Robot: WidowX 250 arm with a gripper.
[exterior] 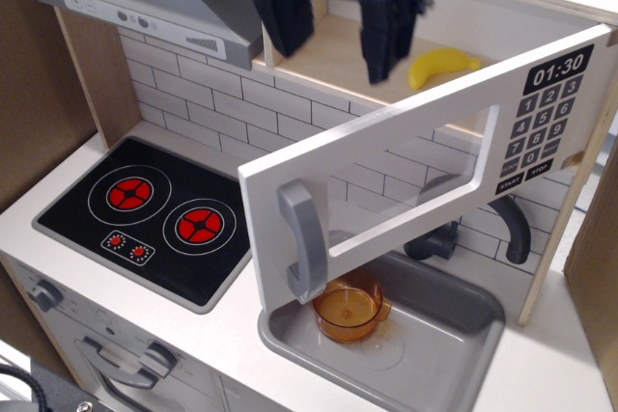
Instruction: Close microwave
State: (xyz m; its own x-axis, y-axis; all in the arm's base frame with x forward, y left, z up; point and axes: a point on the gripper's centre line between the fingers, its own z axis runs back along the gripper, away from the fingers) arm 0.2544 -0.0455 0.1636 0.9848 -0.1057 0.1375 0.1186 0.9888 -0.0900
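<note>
Here we see the gripper (336,31) with its two fingers (386,41) spread apart and empty, hanging before the microwave (425,156) cavity, whose white door stands swung wide open below them, a banana (442,67) lying just beside the right finger.

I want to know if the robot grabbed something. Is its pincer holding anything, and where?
No, nothing. The pincer is open and empty, up in front of the microwave opening. It is not touching the door or its grey handle.
</note>
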